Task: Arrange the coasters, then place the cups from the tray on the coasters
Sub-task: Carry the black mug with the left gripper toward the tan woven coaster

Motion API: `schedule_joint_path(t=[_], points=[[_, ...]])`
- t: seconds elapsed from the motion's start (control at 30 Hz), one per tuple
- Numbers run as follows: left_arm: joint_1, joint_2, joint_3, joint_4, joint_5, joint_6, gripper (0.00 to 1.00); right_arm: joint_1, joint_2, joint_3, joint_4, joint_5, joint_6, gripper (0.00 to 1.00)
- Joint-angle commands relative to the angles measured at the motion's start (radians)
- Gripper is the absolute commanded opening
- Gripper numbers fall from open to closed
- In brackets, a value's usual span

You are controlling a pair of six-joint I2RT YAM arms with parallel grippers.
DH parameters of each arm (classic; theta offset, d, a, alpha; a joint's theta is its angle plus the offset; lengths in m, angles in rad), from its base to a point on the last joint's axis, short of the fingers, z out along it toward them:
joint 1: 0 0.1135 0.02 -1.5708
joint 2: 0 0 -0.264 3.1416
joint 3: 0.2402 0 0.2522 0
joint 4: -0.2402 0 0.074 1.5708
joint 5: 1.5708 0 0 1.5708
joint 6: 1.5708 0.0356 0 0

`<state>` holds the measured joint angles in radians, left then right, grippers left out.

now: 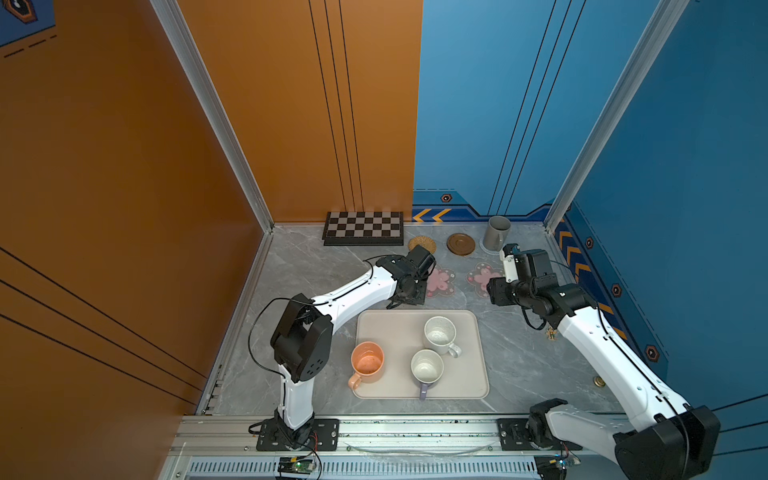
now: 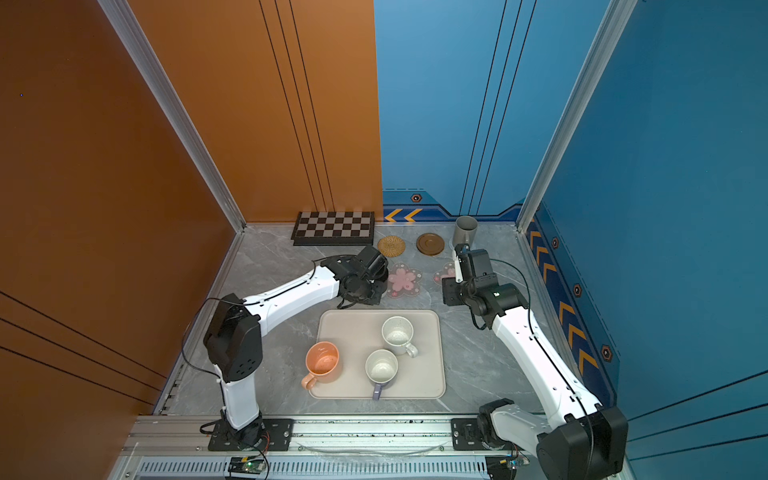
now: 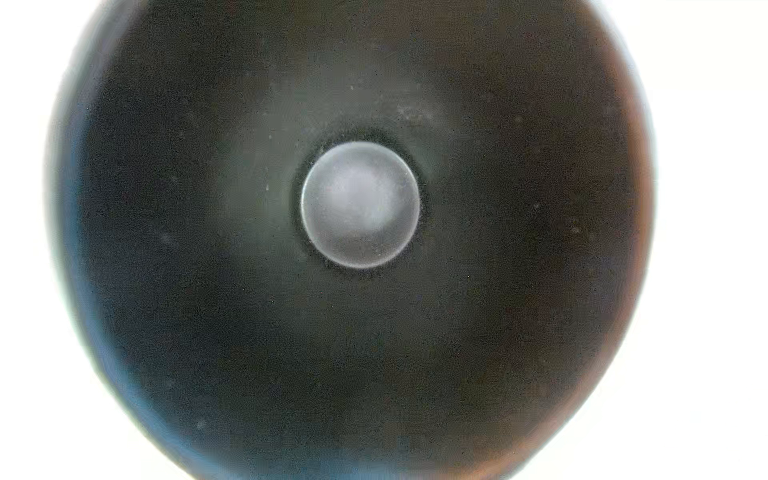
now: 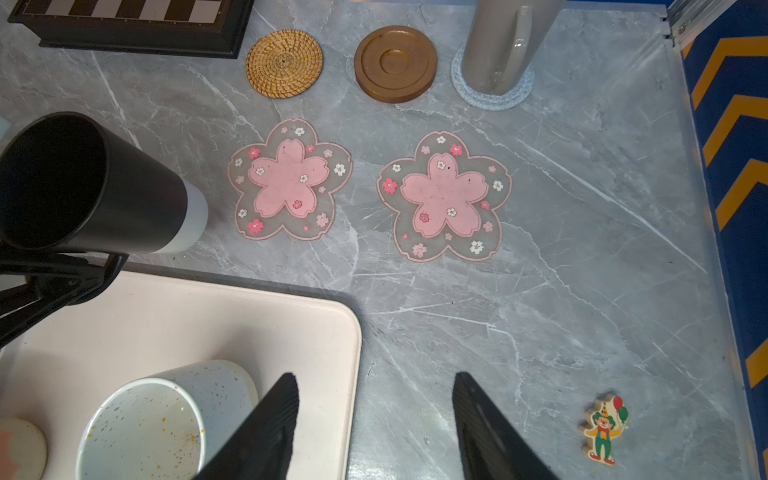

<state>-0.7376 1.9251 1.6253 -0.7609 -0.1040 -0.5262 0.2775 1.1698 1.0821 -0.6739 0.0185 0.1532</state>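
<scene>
My left gripper (image 1: pixel 409 293) is shut on the black mug (image 4: pixel 124 199), holding it tilted just left of a pink blossom coaster (image 4: pixel 291 178). The left wrist view looks straight into the mug. A second pink coaster (image 4: pixel 444 195) lies to its right. Behind them are the rattan coaster (image 4: pixel 284 62) and the brown wooden coaster (image 4: pixel 395 62), both bare. The tall grey mug (image 4: pixel 503 41) stands on the grey-blue coaster (image 4: pixel 492 97). The tray (image 1: pixel 390 328) holds the peach (image 1: pixel 366 362), speckled white (image 1: pixel 439 334) and lavender (image 1: pixel 427 368) mugs. My right gripper (image 4: pixel 374 376) hangs open over the tray's back right corner.
A chessboard (image 1: pixel 363 233) lies against the back wall, left of the rattan coaster. A small clown figure (image 4: pixel 604 430) lies on the marble near the right wall. Walls close the table at left, back and right.
</scene>
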Motion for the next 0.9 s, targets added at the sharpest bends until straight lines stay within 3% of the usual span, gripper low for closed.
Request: schedule_joint_path(t=[0.0,0.4,0.87], points=[[0.006,0.031,0.092,0.020,-0.008,0.036,0.00,-0.009,0.020,0.037,-0.034,-0.018,-0.022,0.62],[0.096,0.143,0.238,0.020,0.057,0.043,0.00,-0.029,0.151,0.151,-0.040,-0.036,-0.033,0.62],[0.135,0.288,0.448,0.000,0.079,0.128,0.00,-0.027,0.301,0.291,-0.039,-0.071,-0.016,0.61]])
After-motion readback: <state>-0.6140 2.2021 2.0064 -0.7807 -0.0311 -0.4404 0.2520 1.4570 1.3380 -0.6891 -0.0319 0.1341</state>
